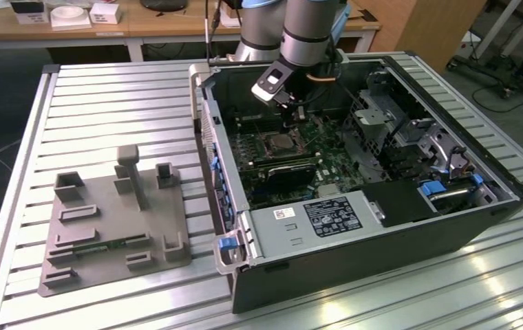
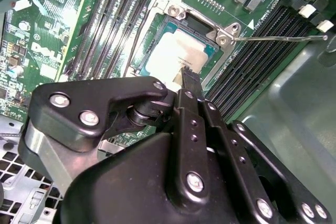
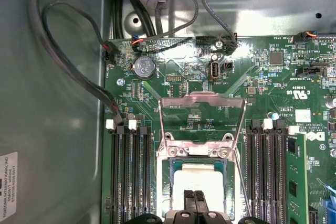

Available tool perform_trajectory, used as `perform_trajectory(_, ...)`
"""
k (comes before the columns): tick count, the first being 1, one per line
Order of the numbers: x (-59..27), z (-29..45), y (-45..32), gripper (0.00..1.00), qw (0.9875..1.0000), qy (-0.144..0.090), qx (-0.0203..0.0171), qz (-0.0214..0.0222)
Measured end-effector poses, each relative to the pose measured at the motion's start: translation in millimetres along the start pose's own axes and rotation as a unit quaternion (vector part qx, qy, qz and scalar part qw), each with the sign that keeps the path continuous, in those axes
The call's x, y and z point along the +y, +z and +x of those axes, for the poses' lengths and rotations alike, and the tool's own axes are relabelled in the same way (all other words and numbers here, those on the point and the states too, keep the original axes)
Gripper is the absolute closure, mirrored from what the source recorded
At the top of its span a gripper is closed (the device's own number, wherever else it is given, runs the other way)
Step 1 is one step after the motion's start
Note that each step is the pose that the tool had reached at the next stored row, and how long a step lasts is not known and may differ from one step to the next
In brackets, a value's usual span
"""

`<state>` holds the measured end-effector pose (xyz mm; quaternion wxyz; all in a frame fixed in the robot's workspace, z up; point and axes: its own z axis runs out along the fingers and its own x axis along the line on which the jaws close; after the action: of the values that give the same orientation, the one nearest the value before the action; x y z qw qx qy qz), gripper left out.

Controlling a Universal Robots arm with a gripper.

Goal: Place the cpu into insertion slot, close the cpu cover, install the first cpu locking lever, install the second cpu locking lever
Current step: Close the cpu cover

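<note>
Slatted metal forms the table (image 1: 105, 96) seen in the exterior view, with a wooden desk (image 1: 151, 24) behind it. 1 open computer case (image 1: 363, 240) is laid on the table, and a grey fixture tray (image 1: 115, 220) is set beside it, on the exterior view's left. The arm is reached down into the case, and the gripper (image 1: 288, 130) is held just above the insertion slot (image 1: 280, 143) on the green board.

In the second wrist view the cpu (image 2: 176, 56) is seen lying flat inside the insertion slot (image 2: 181, 23), silver top upward. The gripper (image 2: 186, 74) is poised at the cpu's edge; its 2 fingers (image 2: 190, 85) are pressed together with nothing between them. A thin metal rod (image 2: 278, 38) is run from the socket's corner across the memory slots (image 2: 262, 56).

In the first wrist view the cpu cover (image 3: 202, 99) is raised on its hinge, open, so the board is seen through its window. The cpu (image 3: 199, 179) is seated in the insertion slot (image 3: 164, 182) below it, with the closed fingertips (image 3: 190, 199) over it. Memory slots (image 3: 128, 171) are lined up on both sides.
</note>
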<state>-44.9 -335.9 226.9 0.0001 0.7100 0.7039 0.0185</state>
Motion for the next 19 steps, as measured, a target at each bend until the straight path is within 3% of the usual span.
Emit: perform_trajectory(19, 0.2, 0.1, -5.3, 0.89, 1.0000, 0.000, 0.0010, 0.0000)
